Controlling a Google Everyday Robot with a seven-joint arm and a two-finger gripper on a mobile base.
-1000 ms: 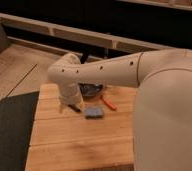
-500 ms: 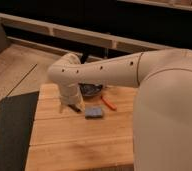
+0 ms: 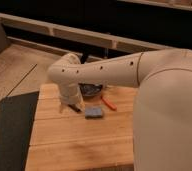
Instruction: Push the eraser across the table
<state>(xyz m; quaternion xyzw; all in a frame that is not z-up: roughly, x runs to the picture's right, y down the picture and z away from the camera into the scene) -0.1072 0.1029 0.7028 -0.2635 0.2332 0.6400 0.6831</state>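
The wooden plank table (image 3: 74,142) fills the lower middle of the camera view. My white arm reaches in from the right, bends at the elbow and points down at the table's far left part. My gripper (image 3: 70,102) is at its lower end, well above the boards and mostly hidden by the arm. A small black oblong, the eraser (image 3: 76,107), lies on the table well below the gripper's tip, not touching it.
A blue-grey square pad (image 3: 93,112) lies just right of the eraser. An orange-red stick (image 3: 108,103) lies further right. A dark bowl (image 3: 90,90) sits behind them, partly hidden by my arm. A dark mat (image 3: 11,130) covers the floor left of the table.
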